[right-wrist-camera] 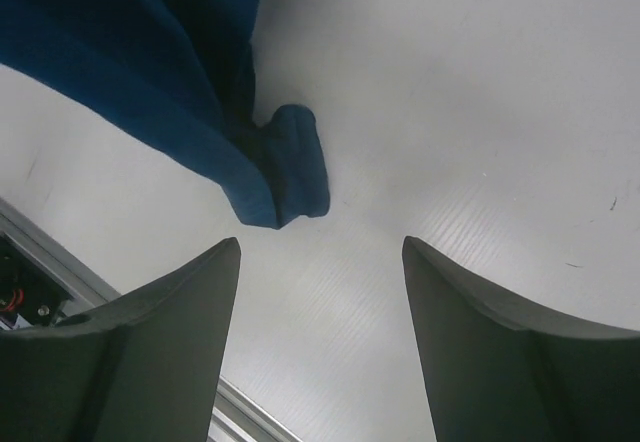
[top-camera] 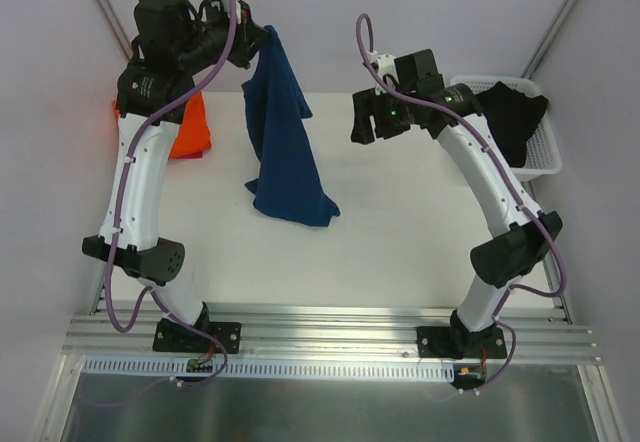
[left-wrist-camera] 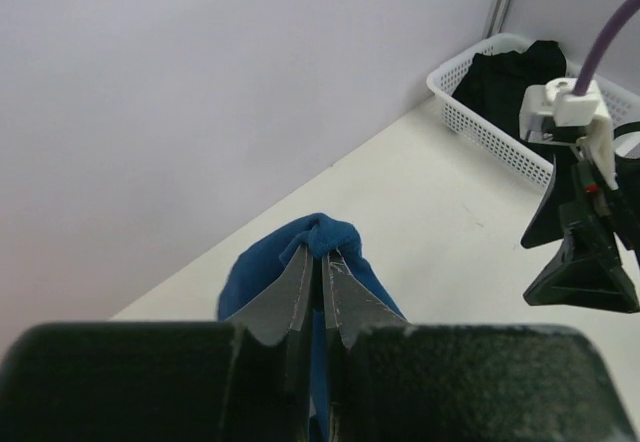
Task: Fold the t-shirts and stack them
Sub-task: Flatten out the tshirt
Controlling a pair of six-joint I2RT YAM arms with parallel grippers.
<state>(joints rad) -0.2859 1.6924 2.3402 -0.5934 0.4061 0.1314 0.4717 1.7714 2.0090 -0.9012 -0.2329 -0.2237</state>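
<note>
Over the middle of the tabletop (top-camera: 400, 232), one navy t-shirt (top-camera: 285, 152) hangs limp, hem touching the surface, its top pinched in the clenched left gripper (left-wrist-camera: 320, 262). The right gripper (right-wrist-camera: 320, 247) beside it is spread and empty. Farther back, one orange t-shirt (top-camera: 190, 127) lies folded at the left edge.

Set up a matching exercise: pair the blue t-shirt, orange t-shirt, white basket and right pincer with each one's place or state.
1 blue t-shirt
2 orange t-shirt
3 white basket
4 right pincer

A open, holding nothing
B lying at the table's far left
C hanging from the shut left pincer
D at the far right, holding dark cloth

Pairs: 1-C; 2-B; 3-D; 4-A
</note>
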